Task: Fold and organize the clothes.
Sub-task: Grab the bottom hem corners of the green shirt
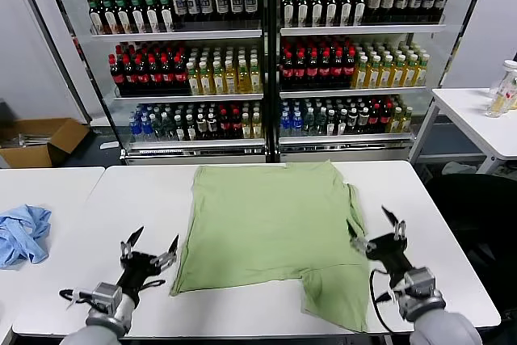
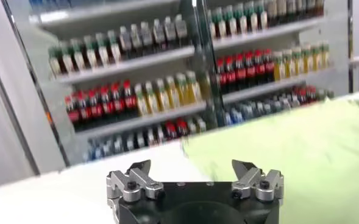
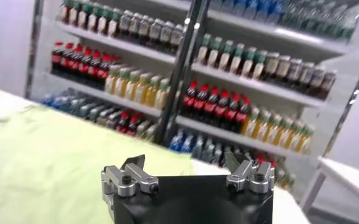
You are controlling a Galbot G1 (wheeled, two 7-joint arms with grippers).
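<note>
The shirt (image 1: 271, 236) lies spread flat on the white counter (image 1: 145, 191), directly in front of the robot, between its two arms. It seems to lie face down, because no collar, buttons or print can be seen from the head view. Its far edge reaches almost to the back edge of the counter, and one corner at the near right hangs lower than the rest. One sleeve shows at the right side, near the right arm. This flat, centred position is probably chosen so that both arms can reach an edge with equal ease.

The left gripper (image 1: 150, 249) hovers just beside the near left corner of the shirt, with jaws wide apart and nothing between them. The right gripper (image 1: 378, 229) stands at the right edge, close to the sleeve, also fully spread and empty. Both point forward and sit low over the counter, which suggests that they are prepared to take the two sides of the shirt together for a first fold. No fold is made yet.

A blue cloth (image 1: 23, 232) lies crumpled on the neighbouring counter, well apart to the left. Behind the counter stands a shelf (image 1: 266, 54) full of bottles.
</note>
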